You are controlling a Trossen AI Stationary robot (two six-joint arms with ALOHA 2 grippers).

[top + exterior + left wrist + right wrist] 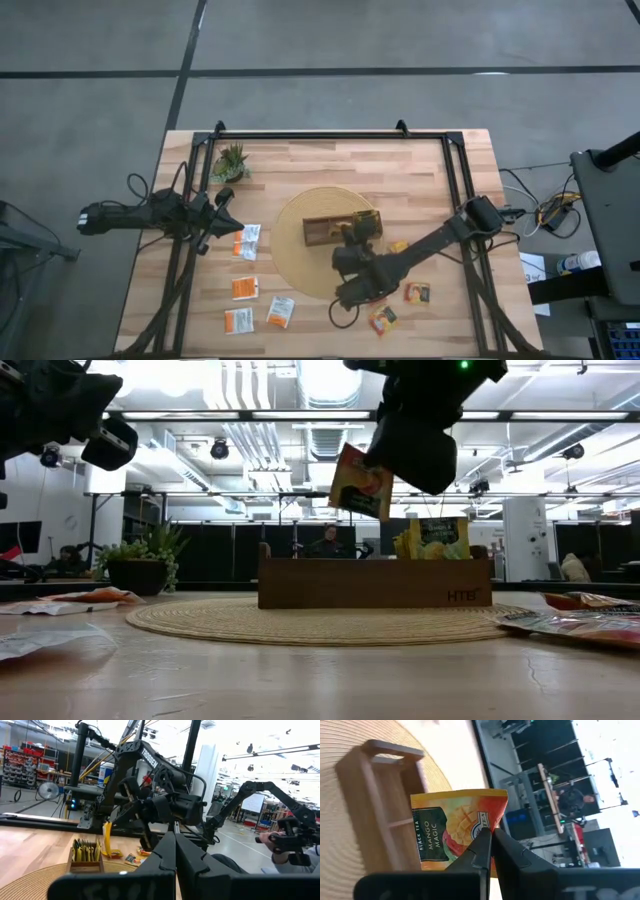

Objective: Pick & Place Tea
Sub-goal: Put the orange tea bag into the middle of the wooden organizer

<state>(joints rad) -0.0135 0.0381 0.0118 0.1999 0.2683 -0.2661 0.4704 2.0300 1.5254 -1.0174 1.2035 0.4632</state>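
Observation:
My right gripper (490, 837) is shut on an orange-yellow tea sachet (457, 827) and hangs over the dark wooden tray (318, 230), which stands on a round woven mat (300, 265). In the low view the sachet (362, 482) dangles above the tray (375, 582), whose right compartment holds upright yellow-green sachets (430, 538). More sachets lie flat on the table, left of the mat (247, 240) and right of it (417, 292). My left gripper (222, 198) waits shut near the table's left side. My right gripper pinches the sachet between its two fingers at one edge (485, 827), coming in nearly sideways. The sachet is lifted clear and hangs tilted below the fingers (385, 455), above the tray.
A small potted plant (231, 162) stands at the far left of the table. Several loose sachets lie near the near-left edge (245, 288) and near the mat's right (383, 318). A black frame borders the table top (330, 135).

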